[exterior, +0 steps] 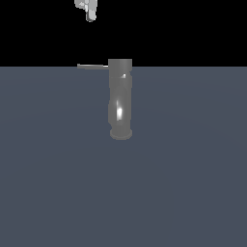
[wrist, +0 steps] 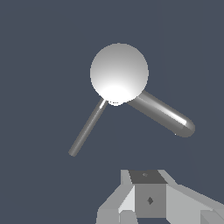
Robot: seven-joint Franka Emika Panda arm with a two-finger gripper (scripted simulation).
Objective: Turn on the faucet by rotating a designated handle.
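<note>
Faucet [exterior: 120,99] stands on flat grey-blue floor [exterior: 193,183], black backdrop; gripper [exterior: 89,18] width unclear.

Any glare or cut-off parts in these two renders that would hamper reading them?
Exterior view: a bright glint on the faucet; the claw is cropped by the top edge against black. Wrist view: the faucet's flat top is blown out white near the handle; edges look sharp.

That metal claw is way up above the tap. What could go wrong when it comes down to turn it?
1. The handle is a thin rod, so the gripper, high above it, could easily miss it.
2. In the wrist view a thicker spout also juts from the faucet; the gripper might push that instead.
3. Descending off-line, it might strike the faucet's flat top.
</note>
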